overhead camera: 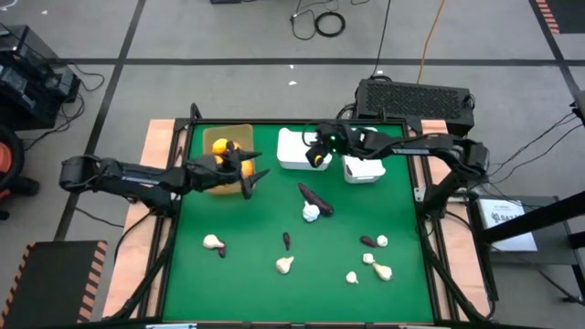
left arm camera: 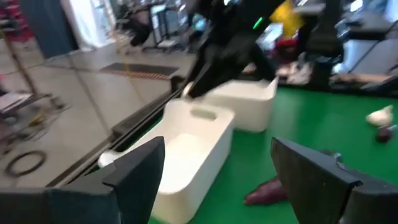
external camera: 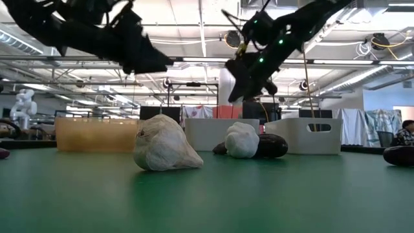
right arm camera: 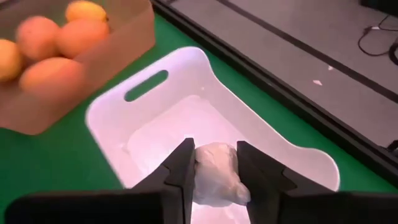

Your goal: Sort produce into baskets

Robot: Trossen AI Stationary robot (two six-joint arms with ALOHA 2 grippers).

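Note:
My right gripper (right arm camera: 213, 167) is shut on a white garlic bulb (right arm camera: 215, 177) above the left white bin (right arm camera: 186, 118), which stands at the far middle of the table (overhead camera: 294, 146). My left gripper (overhead camera: 250, 170) is open and empty. It hovers at the right edge of the tan tray (overhead camera: 222, 174), which holds orange fruits (right arm camera: 53, 43). A second white bin (overhead camera: 363, 169) stands to the right. Garlic bulbs (overhead camera: 311, 213) and dark eggplants (overhead camera: 316, 196) lie on the green mat. My right gripper pinches the garlic bulb by its two sides (right arm camera: 202, 163) between its two fingers. The fingers come from above, slanting down. The bulb hangs lifted clear over the inside of the left white bin.
Loose produce lies scattered over the near half of the mat: a garlic bulb (overhead camera: 212, 242), a small eggplant (overhead camera: 287, 240), another bulb (overhead camera: 285, 265), and a cluster at the right (overhead camera: 375, 260). In the low view a bulb (external camera: 165, 147) lies close to the camera.

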